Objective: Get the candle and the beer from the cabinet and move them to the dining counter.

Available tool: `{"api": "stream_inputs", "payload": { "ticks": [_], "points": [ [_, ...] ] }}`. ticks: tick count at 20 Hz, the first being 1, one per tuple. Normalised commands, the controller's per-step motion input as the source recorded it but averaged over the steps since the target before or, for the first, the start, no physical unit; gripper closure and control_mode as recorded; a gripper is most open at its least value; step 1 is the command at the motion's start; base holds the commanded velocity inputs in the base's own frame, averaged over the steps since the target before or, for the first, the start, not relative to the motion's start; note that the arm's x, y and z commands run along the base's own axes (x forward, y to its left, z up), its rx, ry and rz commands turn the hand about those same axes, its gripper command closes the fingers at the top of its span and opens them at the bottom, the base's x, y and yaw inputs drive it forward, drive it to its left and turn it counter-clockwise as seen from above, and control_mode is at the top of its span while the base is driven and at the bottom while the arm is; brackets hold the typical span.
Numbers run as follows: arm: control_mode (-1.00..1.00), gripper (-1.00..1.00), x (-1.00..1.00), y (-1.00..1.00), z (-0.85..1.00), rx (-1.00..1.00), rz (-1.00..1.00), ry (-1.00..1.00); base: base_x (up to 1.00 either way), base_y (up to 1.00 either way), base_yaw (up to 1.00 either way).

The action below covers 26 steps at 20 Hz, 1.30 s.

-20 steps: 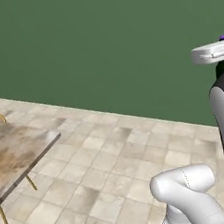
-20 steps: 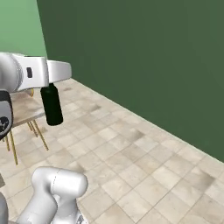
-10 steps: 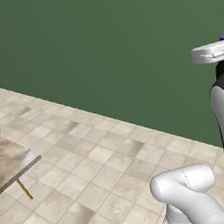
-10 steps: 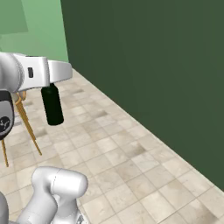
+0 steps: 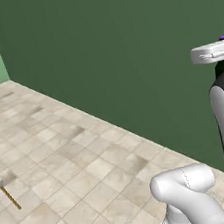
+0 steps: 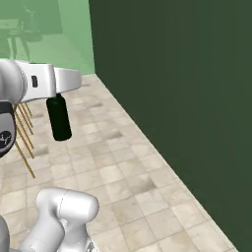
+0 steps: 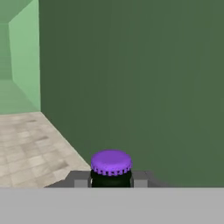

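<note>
Now | beer (image 6: 58,118) still in jaws | view swung; counter gone

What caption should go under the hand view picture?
Gripper shut on the beer, purple cap up, facing a dark green wall.

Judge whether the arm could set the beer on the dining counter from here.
Probably not. The fingers hold the beer by its neck above open tiled floor beside the green wall, with no counter top within reach.
</note>
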Motion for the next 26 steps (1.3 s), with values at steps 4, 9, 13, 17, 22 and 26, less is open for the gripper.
{"api": "stream_inputs", "payload": {
  "ticks": [4,9,13,17,22,26],
  "points": [
    [1.0,1.0,0.0,0.0,0.0,0.0,0.0,0.0,0.63,-0.93,0.29],
    [1.0,1.0,0.0,0.0,0.0,0.0,0.0,0.0,0.75,-0.86,0.33],
    [1.0,1.0,0.0,0.0,0.0,0.0,0.0,0.0,0.83,-0.73,0.37],
    [1.0,1.0,0.0,0.0,0.0,0.0,0.0,0.0,0.86,-0.51,0.45],
    [1.0,1.0,0.0,0.0,0.0,0.0,0.0,0.0,0.9,-0.3,0.58],
    [1.0,1.0,0.0,0.0,0.0,0.0,0.0,0.0,0.92,-0.04,0.67]
  ]
}}
